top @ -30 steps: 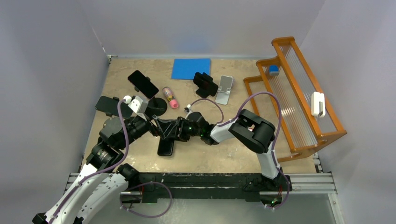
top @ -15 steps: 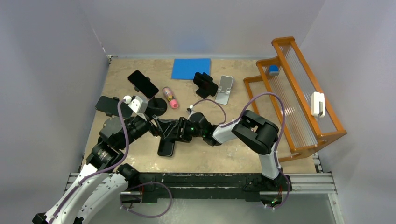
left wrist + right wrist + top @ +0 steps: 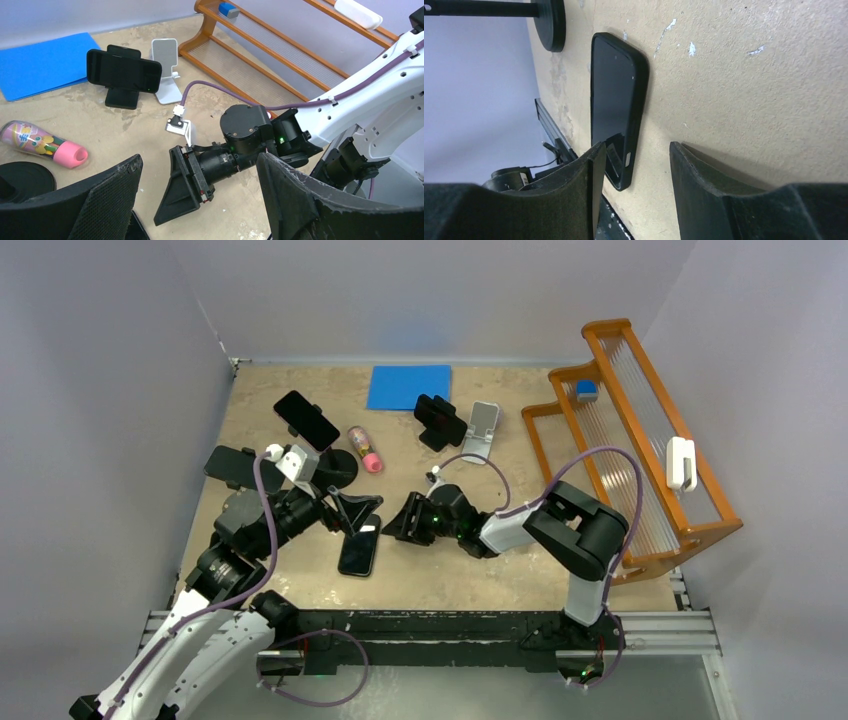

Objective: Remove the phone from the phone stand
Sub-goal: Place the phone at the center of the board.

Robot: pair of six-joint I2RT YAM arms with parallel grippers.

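A black phone (image 3: 359, 550) lies flat on the table, screen up, also visible in the right wrist view (image 3: 616, 100). My right gripper (image 3: 405, 520) is just right of it, open and empty (image 3: 636, 150), with the phone's far end beside one fingertip. My left gripper (image 3: 358, 512) hovers above the phone's far end, open wide and holding nothing (image 3: 200, 162). A black phone stand with a round base (image 3: 335, 468) carries another black phone (image 3: 307, 420). A third phone sits in a small black stand (image 3: 440, 422), next to an empty white stand (image 3: 482, 430).
A pink bottle (image 3: 364, 450) lies beside the round base. A blue mat (image 3: 409, 386) is at the back. An orange wooden rack (image 3: 630, 440) fills the right side. Another dark object (image 3: 230, 465) sits at the left edge.
My right gripper has drawn back to the right, off the phone, which stays flat on the table. The left arm has not moved.
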